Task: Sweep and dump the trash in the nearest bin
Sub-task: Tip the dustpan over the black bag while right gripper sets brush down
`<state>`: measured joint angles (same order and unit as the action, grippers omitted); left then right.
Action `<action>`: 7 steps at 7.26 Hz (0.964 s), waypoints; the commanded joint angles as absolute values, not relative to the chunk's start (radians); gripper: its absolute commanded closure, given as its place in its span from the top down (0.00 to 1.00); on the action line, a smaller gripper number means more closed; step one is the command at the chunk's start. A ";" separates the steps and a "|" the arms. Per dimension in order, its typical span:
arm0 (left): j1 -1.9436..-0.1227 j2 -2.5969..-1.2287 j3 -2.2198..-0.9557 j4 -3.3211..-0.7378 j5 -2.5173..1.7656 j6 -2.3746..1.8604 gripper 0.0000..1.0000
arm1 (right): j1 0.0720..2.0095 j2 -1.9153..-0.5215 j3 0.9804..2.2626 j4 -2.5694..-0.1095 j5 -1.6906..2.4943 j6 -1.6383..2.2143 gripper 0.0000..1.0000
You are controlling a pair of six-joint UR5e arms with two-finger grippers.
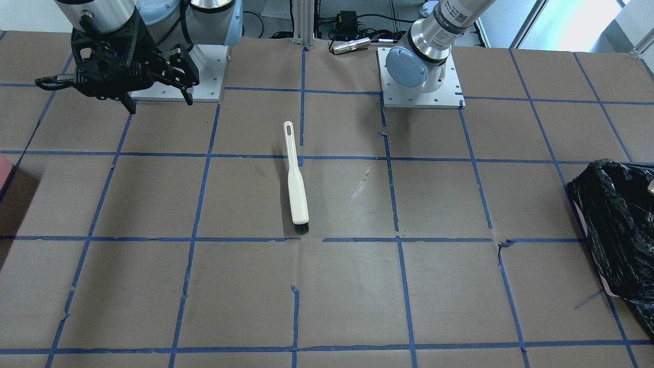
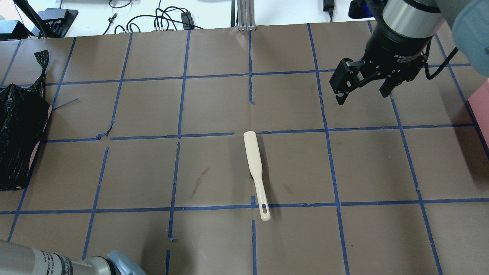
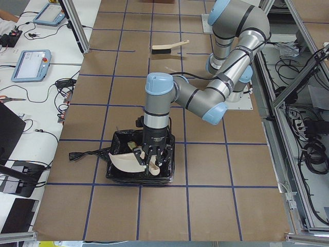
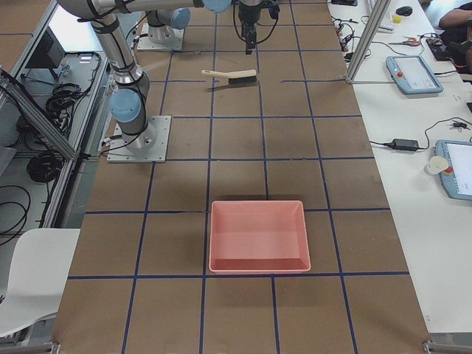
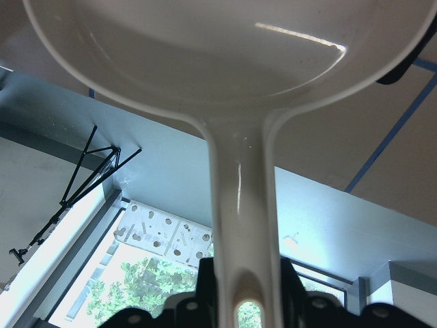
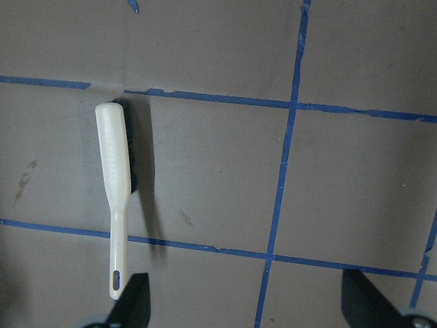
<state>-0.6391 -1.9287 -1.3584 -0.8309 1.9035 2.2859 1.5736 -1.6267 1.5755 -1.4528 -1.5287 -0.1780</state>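
Right up against the left wrist camera we've got the cream dustpan [image 5: 225, 48]. Its scoop fills the top of the shot and its handle is pinched between the fingers of the left end effector [image 5: 247, 280], so that one's clamped on it. From the side view at the robot's left, the pan hangs tilted over the bin [image 3: 115, 175], the black-bagged one on the table [image 1: 153, 296] at the robot's left end. What's inside the bag is something small and tan. The right end effector [image 2: 361, 95] hovers above the table with its fingers spread wide and nothing between them. We see the brush [image 2: 255, 164] lying flat mid-table, well apart from both arms, with the handle's hole end toward the robot. At the right end of the table sits a pink tray [image 4: 258, 236].
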 commanded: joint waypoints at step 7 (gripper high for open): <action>-0.755 -1.943 -1.399 -0.701 2.040 2.312 0.10 | 1.574 -1.631 1.594 -1.443 -1.552 -0.187 1.00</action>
